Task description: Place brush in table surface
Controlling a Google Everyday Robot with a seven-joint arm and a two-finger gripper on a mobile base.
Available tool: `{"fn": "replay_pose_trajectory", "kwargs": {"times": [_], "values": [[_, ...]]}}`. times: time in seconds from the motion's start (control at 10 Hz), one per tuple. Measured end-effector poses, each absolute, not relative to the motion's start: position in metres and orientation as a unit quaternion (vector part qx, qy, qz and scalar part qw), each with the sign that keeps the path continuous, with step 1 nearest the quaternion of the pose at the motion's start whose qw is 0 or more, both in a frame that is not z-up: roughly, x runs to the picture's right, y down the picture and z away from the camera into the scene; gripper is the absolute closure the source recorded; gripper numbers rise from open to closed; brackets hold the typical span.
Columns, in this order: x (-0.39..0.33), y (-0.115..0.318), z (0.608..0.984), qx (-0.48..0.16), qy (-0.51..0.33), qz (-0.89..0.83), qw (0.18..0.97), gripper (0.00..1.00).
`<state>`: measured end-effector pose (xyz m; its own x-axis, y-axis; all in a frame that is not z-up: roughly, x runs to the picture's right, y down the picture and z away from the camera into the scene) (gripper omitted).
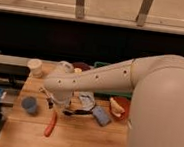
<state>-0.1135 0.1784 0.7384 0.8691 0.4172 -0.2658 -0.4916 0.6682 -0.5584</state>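
Now gripper point(51, 105) clamped on brush point(46, 97) over table surface point(82, 137), w/ red bowl point(124, 103) holding pale food.

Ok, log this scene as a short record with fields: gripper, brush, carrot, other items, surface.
gripper: gripper shut, low over the table's left-middle
brush: brush dark handle lying near flat just right of the gripper; grip unclear
carrot: carrot flat on the wood, below the gripper
other items: blue cup, pale cup, blue block
surface: table surface light wood

End effector point(56, 105) shut over table surface point(87, 140), beside carrot point(51, 126).
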Motion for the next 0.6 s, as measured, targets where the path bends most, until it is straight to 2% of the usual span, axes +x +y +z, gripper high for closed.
{"fn": "replay_pose_trajectory", "kwargs": {"times": [0.6], "values": [[-0.092,0.23,0.747,-0.371,0.082,0.297,0.876,1.0]]}}
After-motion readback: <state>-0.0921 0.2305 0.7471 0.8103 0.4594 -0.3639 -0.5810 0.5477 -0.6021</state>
